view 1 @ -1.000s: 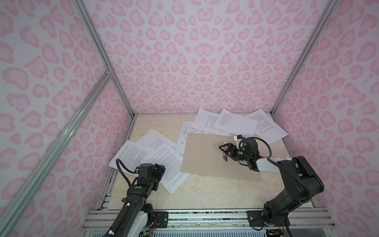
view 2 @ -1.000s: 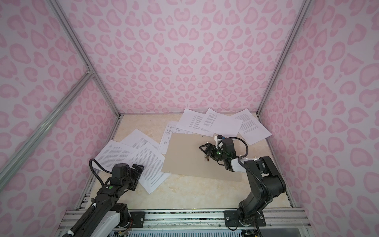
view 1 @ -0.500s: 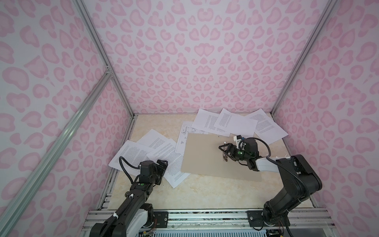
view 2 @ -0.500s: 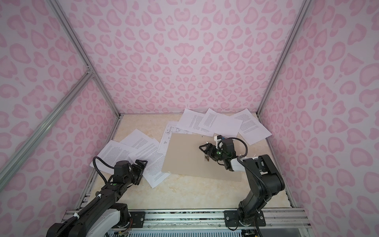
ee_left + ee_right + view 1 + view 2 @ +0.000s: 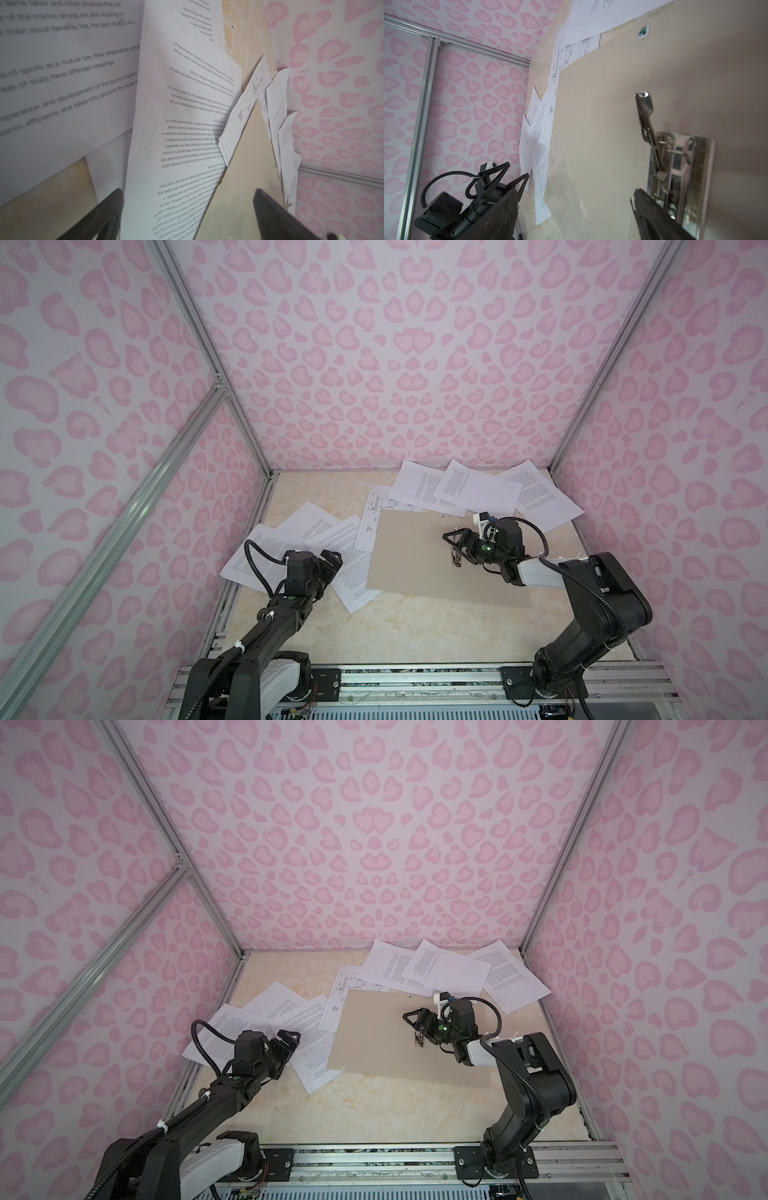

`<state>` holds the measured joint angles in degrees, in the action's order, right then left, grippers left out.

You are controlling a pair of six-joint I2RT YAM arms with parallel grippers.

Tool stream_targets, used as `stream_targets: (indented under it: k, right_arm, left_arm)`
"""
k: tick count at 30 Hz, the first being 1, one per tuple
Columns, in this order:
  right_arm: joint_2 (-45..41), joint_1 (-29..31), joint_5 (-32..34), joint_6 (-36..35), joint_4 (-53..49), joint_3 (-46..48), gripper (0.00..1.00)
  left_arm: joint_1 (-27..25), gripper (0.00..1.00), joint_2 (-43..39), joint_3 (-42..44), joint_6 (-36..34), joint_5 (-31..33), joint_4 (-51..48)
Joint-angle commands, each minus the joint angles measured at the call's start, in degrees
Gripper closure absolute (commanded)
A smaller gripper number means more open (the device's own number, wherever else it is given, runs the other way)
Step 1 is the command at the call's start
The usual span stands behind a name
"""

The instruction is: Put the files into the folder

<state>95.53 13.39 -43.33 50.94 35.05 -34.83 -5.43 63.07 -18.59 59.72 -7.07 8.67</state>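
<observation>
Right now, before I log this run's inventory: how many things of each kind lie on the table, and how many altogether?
Printed text sheets: 6 showing; overlaps may hide more
Line-drawing sheet: 1
Folder: 1
Metal clip on the folder: 1
Total: 9

The folder hides part of the drawing sheet, and the right arm covers the folder's right side. In both top views the print on the files is too small to read; the left wrist view's nearest sheet is blurred and cropped.
</observation>
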Motion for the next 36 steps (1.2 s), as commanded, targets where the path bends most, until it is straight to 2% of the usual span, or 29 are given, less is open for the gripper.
stream_targets:
  k: [1, 3, 4, 8, 13, 19, 23, 27, 29, 34, 36]
  right_arm:
    - [0.2, 0.1, -0.7, -0.1, 1.3, 0.0, 0.12]
    - [-0.5, 0.2, 0.0, -1.6, -1.2, -0.4, 0.12]
    - [-1.4, 0.5, 0.6, -3.2, -3.4, -0.8, 0.11]
    - [-3.7, 2.1, 1.8, -7.5, -8.9, -2.3, 0.1]
    - [-3.4, 7.4, 4.7, -15.4, -18.9, -8.1, 0.1]
    - [0.1, 8.7, 2.3, -12.7, -15.7, -9.7, 0.1]
    - [0.8, 8.8, 1.5, -11.8, -14.5, -9.5, 0.1]
    - [1.3, 8.8, 0.8, -10.6, -12.9, -9.0, 0.1]
    - [1.7, 8.8, 0.5, -10.1, -12.2, -8.9, 0.1]
    - [2.1, 8.8, 0.2, -8.9, -11.0, -8.7, 0.1]
    - [1.9, 8.8, 0.2, -8.9, -10.9, -8.6, 0.1]
  left_arm:
    - [0.2, 0.0, 4.0, -1.3, -2.1, -0.1, 0.7]
    - [0.2, 0.04, 6.3, -2.4, -1.8, 1.7, -2.8]
    - [0.2, 0.04, 6.6, -1.4, -1.3, 2.1, -1.6]
    - [0.2, 0.04, 8.1, -0.3, -2.3, 0.5, 1.9]
    - [0.3, 0.05, 11.9, -1.6, -2.5, -3.0, 6.4]
    - [0.4, 0.12, 14.1, -2.2, -2.3, -8.7, 14.5]
    - [0.4, 0.26, 14.5, -3.5, -2.5, -11.7, 17.9]
    - [0.4, 0.37, 14.2, -4.2, -2.7, -11.9, 18.9]
    - [0.4, 0.39, 15.3, -5.6, -3.3, -11.4, 16.8]
    - [0.4, 0.48, 20.5, -7.4, -2.9, -11.0, 16.5]
    - [0.4, 0.55, 22.9, -8.5, -2.6, -11.1, 16.5]
